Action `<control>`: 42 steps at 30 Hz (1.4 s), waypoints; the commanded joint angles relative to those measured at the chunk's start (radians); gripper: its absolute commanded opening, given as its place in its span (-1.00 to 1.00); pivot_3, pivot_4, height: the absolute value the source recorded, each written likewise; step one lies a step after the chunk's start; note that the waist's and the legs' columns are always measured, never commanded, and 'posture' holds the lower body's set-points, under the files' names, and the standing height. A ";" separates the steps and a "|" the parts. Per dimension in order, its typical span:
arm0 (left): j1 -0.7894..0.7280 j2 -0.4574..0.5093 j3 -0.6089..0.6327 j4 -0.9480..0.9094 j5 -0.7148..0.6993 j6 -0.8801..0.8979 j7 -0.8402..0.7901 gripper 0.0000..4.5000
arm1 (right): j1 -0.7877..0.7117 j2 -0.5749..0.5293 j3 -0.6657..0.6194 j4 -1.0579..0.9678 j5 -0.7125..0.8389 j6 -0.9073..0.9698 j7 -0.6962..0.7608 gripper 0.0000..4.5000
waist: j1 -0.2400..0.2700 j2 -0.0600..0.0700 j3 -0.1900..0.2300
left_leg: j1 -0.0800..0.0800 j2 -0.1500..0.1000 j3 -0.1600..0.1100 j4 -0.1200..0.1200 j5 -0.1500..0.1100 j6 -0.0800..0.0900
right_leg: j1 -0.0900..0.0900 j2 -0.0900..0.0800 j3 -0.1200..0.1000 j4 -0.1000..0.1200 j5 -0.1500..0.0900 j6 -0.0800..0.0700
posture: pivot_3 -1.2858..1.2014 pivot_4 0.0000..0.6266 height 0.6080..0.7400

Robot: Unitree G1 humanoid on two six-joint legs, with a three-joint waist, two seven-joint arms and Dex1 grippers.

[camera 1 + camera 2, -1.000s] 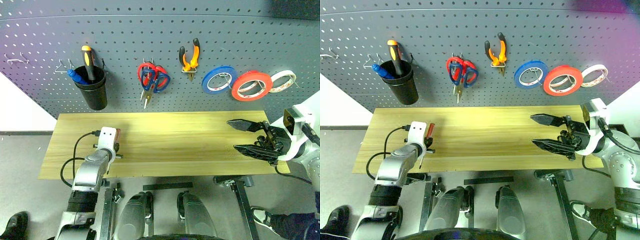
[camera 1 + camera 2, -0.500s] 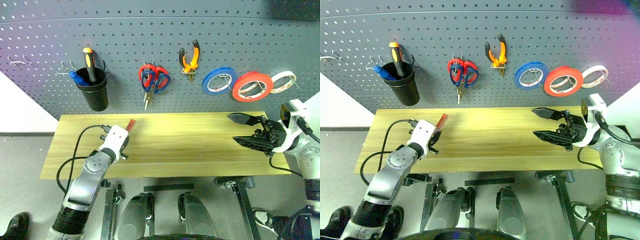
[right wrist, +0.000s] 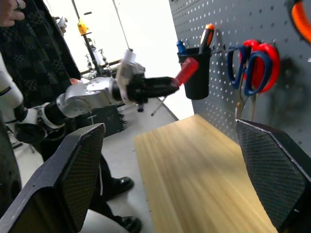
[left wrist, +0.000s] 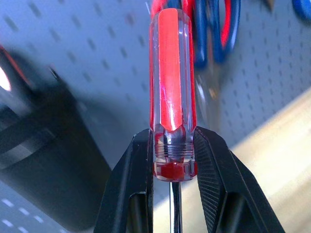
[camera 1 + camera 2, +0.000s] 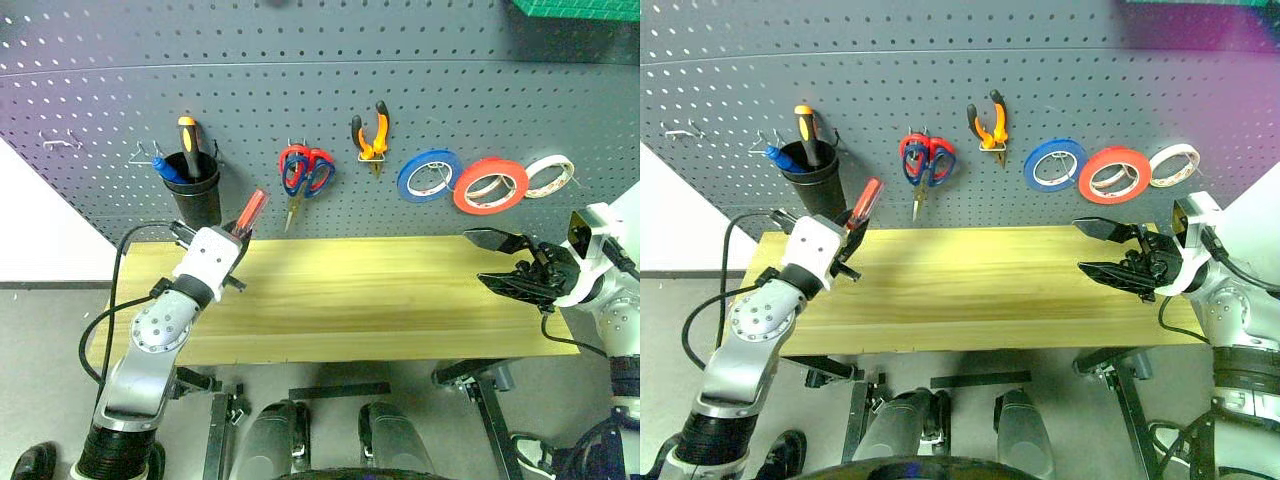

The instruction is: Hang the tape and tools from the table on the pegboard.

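Jaws of the left gripper (image 4: 171, 160) pinch the screwdriver (image 5: 248, 214); right gripper (image 5: 505, 263) jaws spread.
Screwdriver lifted off the bench (image 5: 400, 300), now beside the cup (image 5: 200, 195).

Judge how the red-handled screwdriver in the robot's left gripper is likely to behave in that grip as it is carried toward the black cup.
The screwdriver looks stiff, so it probably won't bend. Its glossy, clear plastic handle seems smooth, so it might slip or pivot, since the left gripper pinches only the handle's lower end. Slim and small, it is likely light to carry to the black cup.
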 commanded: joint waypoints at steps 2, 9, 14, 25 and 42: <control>-0.070 0.000 0.057 -0.058 -0.006 0.006 0.011 -0.63 | -0.031 -0.021 0.004 0.029 0.012 -0.036 0.008 1.00 | 0.004 -0.001 -0.016 | 0.000 0.000 0.000 0.000 0.000 0.000 | 0.000 0.000 0.000 0.000 0.000 0.000 | 0.01 -0.96 1.00; -0.245 0.000 0.091 -0.025 -0.021 0.060 0.017 -0.63 | -0.060 -0.017 0.025 0.062 -0.004 -0.073 0.008 1.00 | 0.021 0.000 -0.049 | 0.002 0.000 0.000 0.002 0.000 0.000 | 0.002 0.001 0.000 0.002 0.000 0.000 | 0.01 -1.00 1.00; -0.368 0.010 0.107 0.028 -0.039 0.070 0.004 -0.63 | -0.071 -0.017 0.034 0.077 -0.011 -0.089 0.008 1.00 | 0.025 -0.001 -0.056 | 0.004 0.000 0.000 0.003 0.000 0.000 | 0.004 0.001 0.000 0.003 0.000 0.000 | 0.01 -1.00 1.00; -0.598 0.058 0.120 0.396 -0.037 -0.130 -0.023 -0.63 | -0.054 -0.025 0.027 0.052 -0.014 -0.078 0.008 1.00 | 0.022 -0.001 -0.062 | 0.004 0.000 0.000 0.004 0.002 0.002 | 0.004 0.002 0.000 0.004 0.000 0.000 | -0.01 -1.00 1.00; -0.744 -0.012 0.069 0.897 -0.026 -0.463 -0.028 -0.63 | 0.029 -0.029 -0.030 -0.093 -0.001 0.002 -0.012 1.00 | 0.006 -0.001 -0.062 | 0.004 0.000 0.000 0.004 0.001 0.000 | 0.003 0.001 0.001 0.004 0.000 0.000 | -0.05 -0.81 1.00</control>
